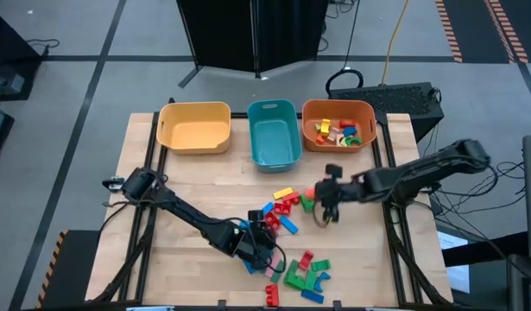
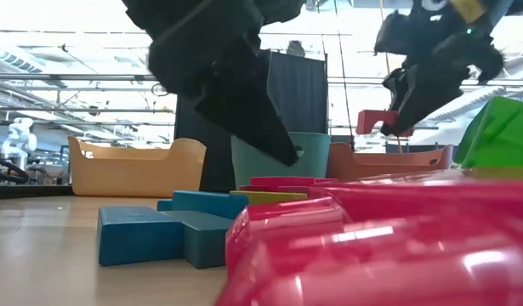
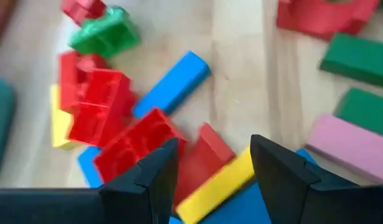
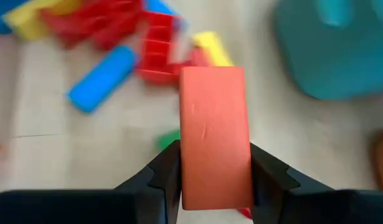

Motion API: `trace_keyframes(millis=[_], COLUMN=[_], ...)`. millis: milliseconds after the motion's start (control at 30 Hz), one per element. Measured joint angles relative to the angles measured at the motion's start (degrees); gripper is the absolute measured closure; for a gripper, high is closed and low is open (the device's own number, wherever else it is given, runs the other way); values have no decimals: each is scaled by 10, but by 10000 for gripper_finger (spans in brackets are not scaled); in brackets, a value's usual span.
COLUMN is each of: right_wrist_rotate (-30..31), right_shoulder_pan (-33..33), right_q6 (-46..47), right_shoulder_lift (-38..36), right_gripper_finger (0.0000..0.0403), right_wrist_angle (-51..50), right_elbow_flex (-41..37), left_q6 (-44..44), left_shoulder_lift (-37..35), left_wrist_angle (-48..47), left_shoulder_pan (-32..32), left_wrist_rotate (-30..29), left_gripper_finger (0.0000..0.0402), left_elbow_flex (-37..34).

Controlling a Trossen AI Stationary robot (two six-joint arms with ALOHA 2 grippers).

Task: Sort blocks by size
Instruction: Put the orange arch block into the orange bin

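Observation:
Loose blocks lie on the wooden table in two heaps: red, blue and yellow ones in the middle (image 1: 282, 207), and green, red, pink and blue ones near the front edge (image 1: 304, 276). My left gripper (image 1: 263, 240) hangs open just above the blocks; in its wrist view a red block (image 3: 200, 155) and a yellow bar (image 3: 216, 183) lie below the gap between its fingers (image 3: 213, 168). My right gripper (image 1: 325, 207) is shut on a red medium brick (image 4: 213, 137), in the air right of the middle heap. My right gripper pinches the red brick's two long sides (image 4: 185, 180) between its two fingers, at the brick's near end. The rest of the brick sticks out past the fingertips. In the low view the brick (image 2: 376, 121) hangs clear above the table, the fingers slanting down.
Three bins stand in a row at the far edge: yellow (image 1: 194, 125), teal (image 1: 274, 131), and orange (image 1: 338, 123), which holds several small blocks. Bare wood lies on the table's left half. Dark frame rails run along both sides.

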Motion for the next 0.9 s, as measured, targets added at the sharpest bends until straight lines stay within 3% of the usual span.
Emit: trace_keyframes(millis=[200,400,600,900], right_wrist_rotate=[-2,-3,-75,-153], right_shoulder_pan=[-105,-228,-377,-563], right_q6=[-44,-102,-155,-175], right_shoulder_lift=[-97,-136,-115,-28], right_gripper_finger=[281,280,280,280], right_wrist_angle=[2,24,55,116], right_elbow_flex=[-34,-36,-36,-36], left_q6=[-3,-3,-4,-32], left_shoulder_lift=[-9,-9,-9,-9], left_wrist_angle=[-7,-12,-14,-29], left_shoulder_pan=[-1,8,14,9], left_wrist_rotate=[-14,-19,-19,-28], left_gripper_finger=[210,210,210,210], left_elbow_flex=[0,0,0,-7])
